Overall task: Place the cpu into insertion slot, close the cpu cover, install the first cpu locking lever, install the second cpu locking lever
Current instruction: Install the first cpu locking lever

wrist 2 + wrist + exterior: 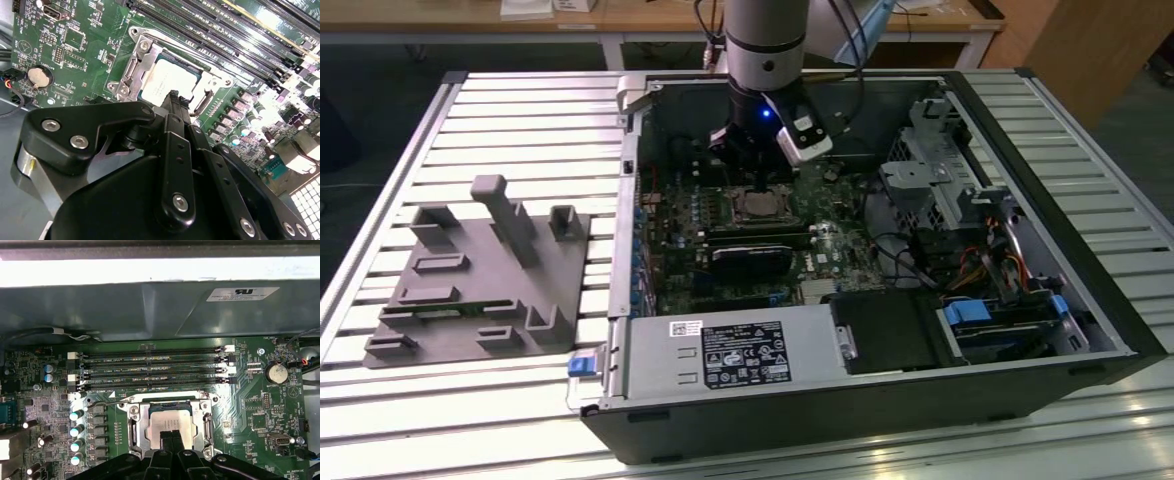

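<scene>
Over the open computer case (pixel 1067 300) on the slatted counter (pixel 520 110), the arm reaches straight down to the motherboard (pixel 250 415). The pincer (pixel 171 436) has its fingers pressed together with nothing visible between them, and its tip sits at or just above the cpu (pixel 167 419). The cpu lies flat in the insertion slot (pixel 165 405), beside the long memory slots. In both wrist views the cpu cover (pixel 205 426) looks lowered, its silvery frame around the chip and the pale top showing through the window. By my reading, the placing is done and the work stands at the cover and the levers. A thin wire rod (pixel 111 402) runs out from the frame's corner; I take it for a locking lever, but cannot tell whether it is latched. Any move from here calls, I judge, for a narrow, steady tip: the frame is thin, the rod slender, and small board parts crowd close around the socket.
</scene>
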Controlling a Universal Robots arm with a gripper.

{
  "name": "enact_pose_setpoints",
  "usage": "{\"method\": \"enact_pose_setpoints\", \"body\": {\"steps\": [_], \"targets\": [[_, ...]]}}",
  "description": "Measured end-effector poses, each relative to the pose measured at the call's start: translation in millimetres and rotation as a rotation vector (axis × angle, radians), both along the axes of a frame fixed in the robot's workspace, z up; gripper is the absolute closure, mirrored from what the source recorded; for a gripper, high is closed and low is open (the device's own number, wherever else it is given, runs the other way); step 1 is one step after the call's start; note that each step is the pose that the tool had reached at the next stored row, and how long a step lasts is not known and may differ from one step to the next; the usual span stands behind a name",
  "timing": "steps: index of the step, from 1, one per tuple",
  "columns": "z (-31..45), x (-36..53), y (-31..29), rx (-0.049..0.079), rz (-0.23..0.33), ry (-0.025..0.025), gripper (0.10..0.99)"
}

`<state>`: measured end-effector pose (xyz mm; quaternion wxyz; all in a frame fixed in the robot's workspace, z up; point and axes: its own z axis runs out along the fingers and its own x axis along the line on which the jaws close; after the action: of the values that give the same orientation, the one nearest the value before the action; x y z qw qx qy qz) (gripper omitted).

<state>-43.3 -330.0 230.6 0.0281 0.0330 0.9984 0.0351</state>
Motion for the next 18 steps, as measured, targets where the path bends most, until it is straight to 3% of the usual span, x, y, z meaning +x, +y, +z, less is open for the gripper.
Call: {"method": "enact_pose_setpoints", "body": {"steps": [4, 18], "targets": [[0.1, -1.3, 0.0, 0.000, 0.000, 0.0001, 0.980], [0.0, -20.9, 0.0, 0.000, 0.000, 0.0000, 0.980]]}}
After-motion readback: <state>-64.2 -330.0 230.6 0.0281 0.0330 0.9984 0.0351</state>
